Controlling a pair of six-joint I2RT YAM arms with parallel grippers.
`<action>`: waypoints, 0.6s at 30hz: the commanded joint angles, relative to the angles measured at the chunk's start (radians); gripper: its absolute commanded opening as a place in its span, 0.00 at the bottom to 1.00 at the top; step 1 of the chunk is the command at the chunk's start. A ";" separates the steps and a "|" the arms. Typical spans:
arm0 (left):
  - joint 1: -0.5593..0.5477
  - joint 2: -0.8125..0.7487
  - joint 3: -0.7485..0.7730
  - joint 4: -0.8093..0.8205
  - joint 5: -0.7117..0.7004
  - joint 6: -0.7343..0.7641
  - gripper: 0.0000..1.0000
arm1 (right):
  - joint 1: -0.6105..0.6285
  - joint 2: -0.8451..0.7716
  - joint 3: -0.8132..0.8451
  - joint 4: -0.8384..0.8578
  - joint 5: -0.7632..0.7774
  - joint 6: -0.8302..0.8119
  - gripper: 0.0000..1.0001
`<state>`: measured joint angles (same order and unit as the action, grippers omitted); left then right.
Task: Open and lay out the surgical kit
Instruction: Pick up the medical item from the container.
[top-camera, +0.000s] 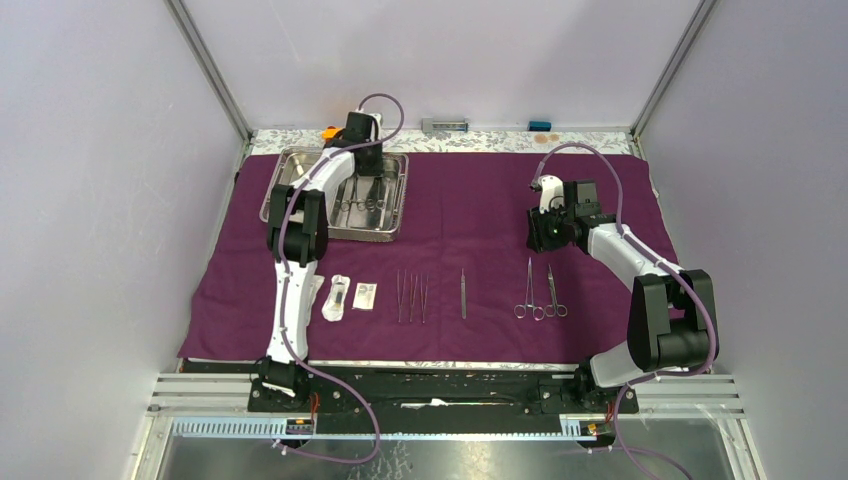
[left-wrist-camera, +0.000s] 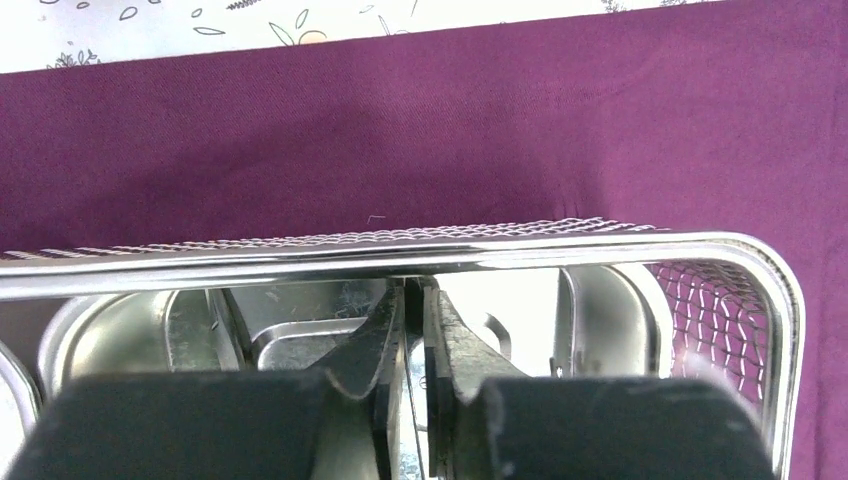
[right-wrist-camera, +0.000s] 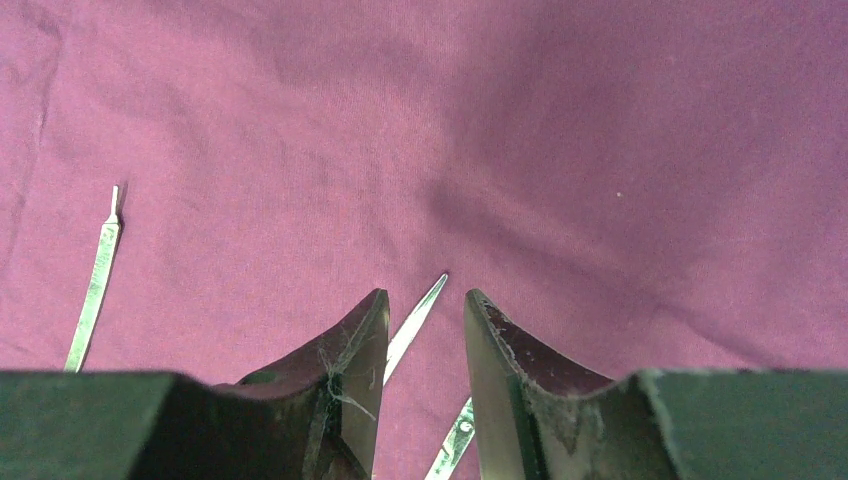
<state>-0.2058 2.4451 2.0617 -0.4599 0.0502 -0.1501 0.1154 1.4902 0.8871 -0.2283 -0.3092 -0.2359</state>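
The dark purple cloth wrap (top-camera: 480, 215) lies spread flat on the table. On its far left stands the steel tray (top-camera: 290, 170), with ring-handled forceps (top-camera: 360, 203) lying in its right compartment. My left gripper (top-camera: 366, 168) reaches into that compartment; in the left wrist view the left gripper (left-wrist-camera: 418, 300) has closed to a narrow slit on a thin steel instrument (left-wrist-camera: 412, 400) seen edge-on. The right gripper (top-camera: 545, 236) hangs open over the cloth. Seen from the right wrist, the right gripper (right-wrist-camera: 424, 295) has a forceps tip (right-wrist-camera: 412, 325) lying on the cloth below the gap, untouched.
Along the near part of the cloth lie two sealed packets (top-camera: 335, 297), a group of tweezers (top-camera: 411, 297), a single thin steel tool (top-camera: 463, 293) and two ring-handled forceps (top-camera: 540, 293). An orange toy (top-camera: 328, 131) and small boxes (top-camera: 445, 125) sit on the far strip.
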 joint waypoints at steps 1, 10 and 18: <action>0.022 0.053 0.058 -0.068 0.027 -0.017 0.04 | 0.006 -0.009 0.030 -0.002 -0.025 -0.013 0.41; 0.025 -0.036 0.097 -0.071 0.057 -0.036 0.00 | 0.005 -0.021 0.029 -0.002 -0.027 -0.013 0.41; 0.025 -0.150 0.076 -0.065 0.090 -0.054 0.00 | 0.006 -0.029 0.029 -0.003 -0.033 -0.013 0.41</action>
<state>-0.1898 2.4367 2.1246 -0.5472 0.1101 -0.1917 0.1150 1.4902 0.8871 -0.2283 -0.3096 -0.2363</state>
